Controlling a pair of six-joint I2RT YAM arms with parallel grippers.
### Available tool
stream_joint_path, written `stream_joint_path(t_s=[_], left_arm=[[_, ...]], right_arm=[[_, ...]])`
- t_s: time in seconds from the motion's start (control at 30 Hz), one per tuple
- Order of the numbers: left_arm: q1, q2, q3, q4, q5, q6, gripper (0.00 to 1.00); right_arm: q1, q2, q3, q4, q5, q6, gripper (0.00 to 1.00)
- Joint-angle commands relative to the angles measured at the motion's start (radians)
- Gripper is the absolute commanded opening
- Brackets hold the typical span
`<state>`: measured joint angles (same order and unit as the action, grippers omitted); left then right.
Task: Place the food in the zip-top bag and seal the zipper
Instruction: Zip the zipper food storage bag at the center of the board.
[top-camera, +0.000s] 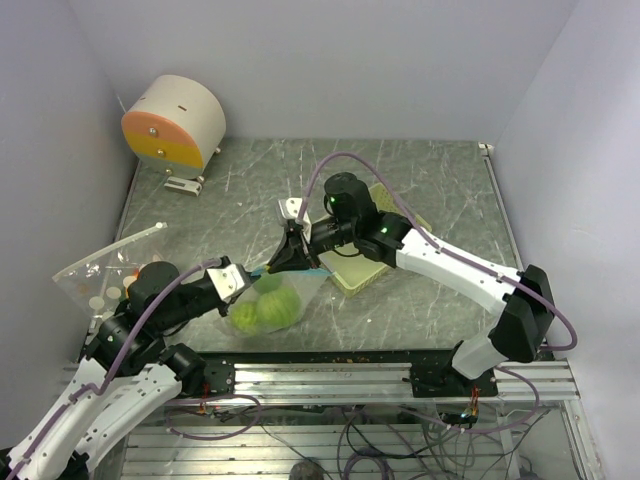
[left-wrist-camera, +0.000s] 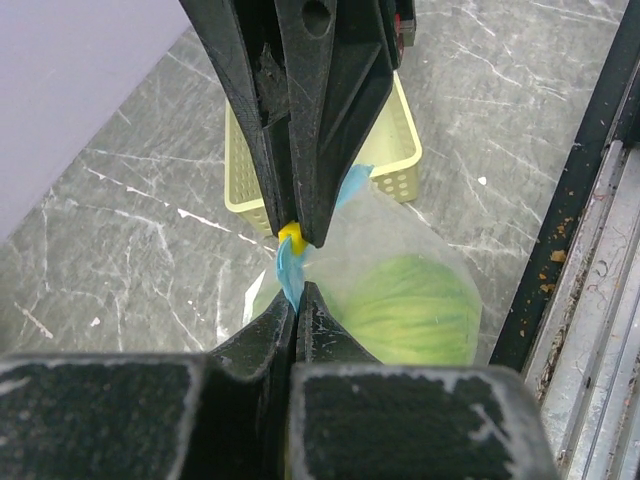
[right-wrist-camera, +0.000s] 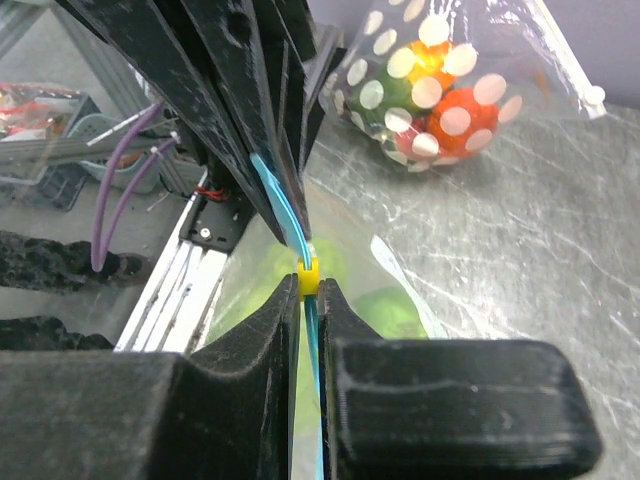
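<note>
Well, both arms lean in over the grey marbled table (top-camera: 420, 180), the right one stretched long and the left bent short. They meet tip to tip at the top edge of the clear zip-top bag (top-camera: 292, 298). The round green toy foods (top-camera: 268, 308) sit inside it, just below the jaws. The left gripper (left-wrist-camera: 298, 298) is pinched tight on the blue zipper strip (left-wrist-camera: 289, 268). The right gripper (right-wrist-camera: 310, 295) is clamped on the small yellow slider (right-wrist-camera: 309, 281), just beside it.

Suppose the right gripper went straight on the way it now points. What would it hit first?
The left gripper, almost at once. The right gripper faces it tip to tip, both shut on the blue zipper of the zip-top bag, with only the yellow slider between them.
</note>
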<state>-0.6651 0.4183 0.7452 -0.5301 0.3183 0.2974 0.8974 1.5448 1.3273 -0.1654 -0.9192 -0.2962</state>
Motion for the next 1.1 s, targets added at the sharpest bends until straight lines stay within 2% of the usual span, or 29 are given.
stream_joint_path(t_s=[0.0, 0.47, 0.77, 1.07], left_arm=[[-0.004, -0.032, 0.034, 0.047, 0.005, -0.005, 0.07], [-0.004, -0.17, 0.071, 0.005, -0.272, 0.044, 0.07], [-0.004, -0.211, 0.109, -0.047, -0.335, 0.045, 0.07], [-0.004, -0.225, 0.128, -0.099, -0.328, 0.045, 0.07]], right_arm=[[-0.047, -0.009, -0.041, -0.079, 0.093, -0.05, 0.06], [-0.167, -0.072, -0.172, -0.059, 0.095, -0.049, 0.06], [-0.187, -0.058, -0.201, -0.078, 0.173, -0.064, 0.06], [-0.208, -0.029, -0.2, -0.085, 0.232, -0.069, 0.06]])
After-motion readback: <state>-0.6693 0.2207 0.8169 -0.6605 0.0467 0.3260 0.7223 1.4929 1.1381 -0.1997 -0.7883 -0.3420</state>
